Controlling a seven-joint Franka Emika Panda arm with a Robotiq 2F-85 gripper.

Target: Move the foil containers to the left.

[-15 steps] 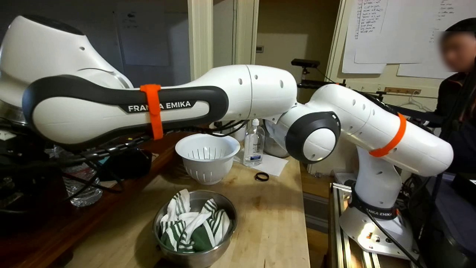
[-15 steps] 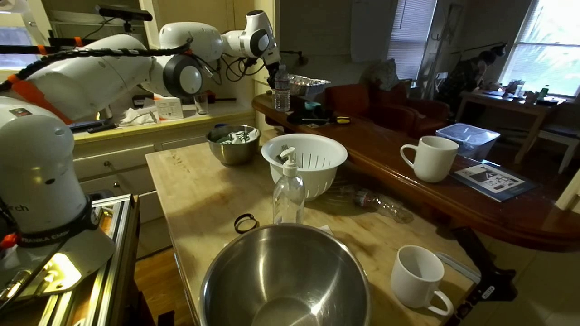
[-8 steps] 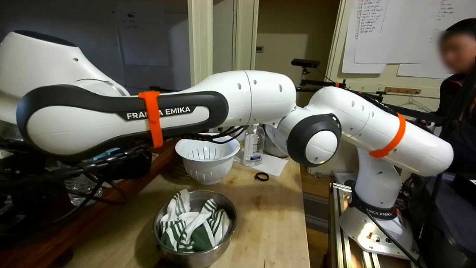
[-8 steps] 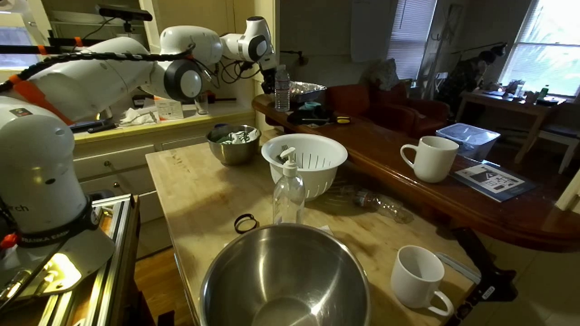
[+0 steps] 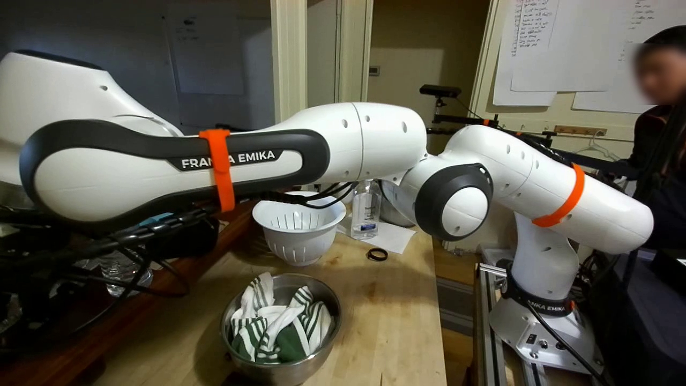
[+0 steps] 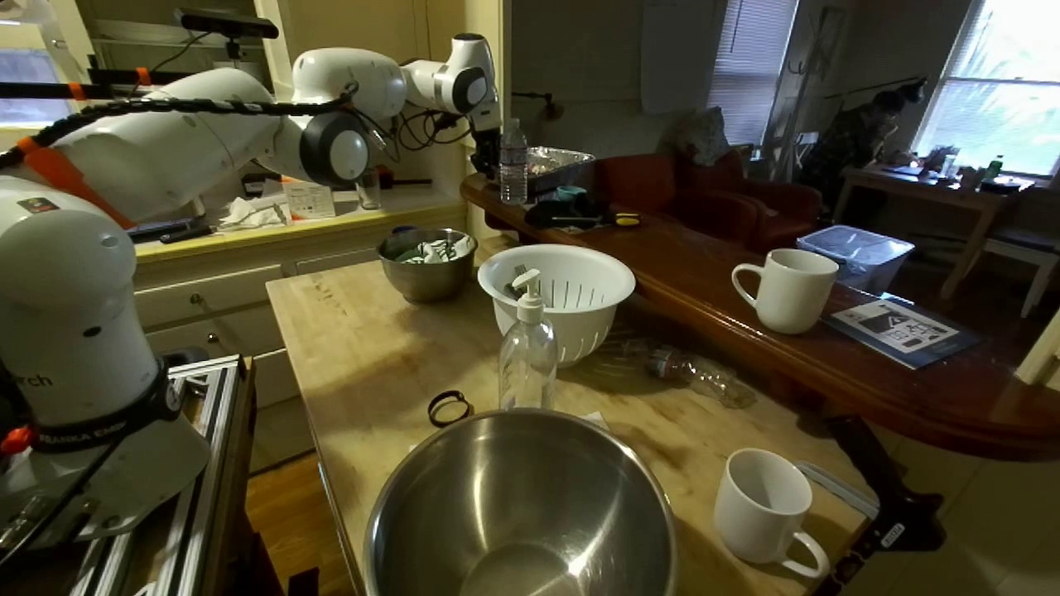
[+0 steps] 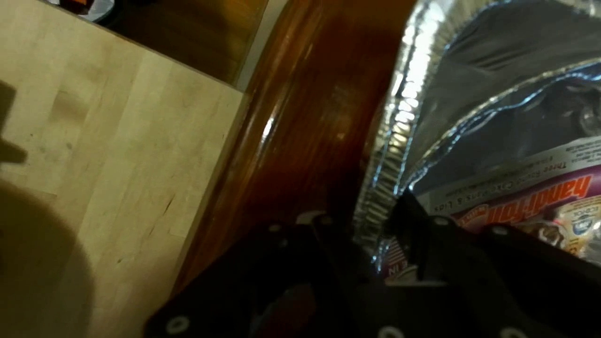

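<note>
In an exterior view:
Robot arm point(image 5: 370, 142), white with orange straps, base at right, forearm at left.
Shown here alone: handwritten sheets point(image 5: 563, 53), far right, on the wall.
Steel bowl point(image 5: 327, 295), round, near, on the pale wooden table point(image 5: 391, 311); contents: green-and-white striped cloth point(image 5: 289, 327).
White colander point(image 5: 300, 236), slotted, farther off, with a clear pump bottle point(image 5: 366, 212) to its right; each appears in both exterior views.

In an exterior view:
Foil containers point(image 6: 571, 175), silver, at the far end of the brown counter point(image 6: 671, 257), right of and behind an upright water bottle point(image 6: 513, 170).
Large steel bowl point(image 6: 513, 480), near; white mug point(image 6: 758, 505), near right, on the table.
Shown here alone: blue booklet point(image 6: 907, 331), right, on the counter; red armchairs point(image 6: 638, 186), far.

Wrist view:
Foil containers, right, over the brown counter, rim point(image 7: 406, 112) crinkled; contents, legible here alone: printed label point(image 7: 530, 202), purple band, red lettering.
Gripper point(image 7: 371, 230), black, near: fingers point(image 7: 415, 230) set a little apart, astride the left rim, one outside, one inside. Gap partly dark; whether they press on the rim cannot be told.
</note>
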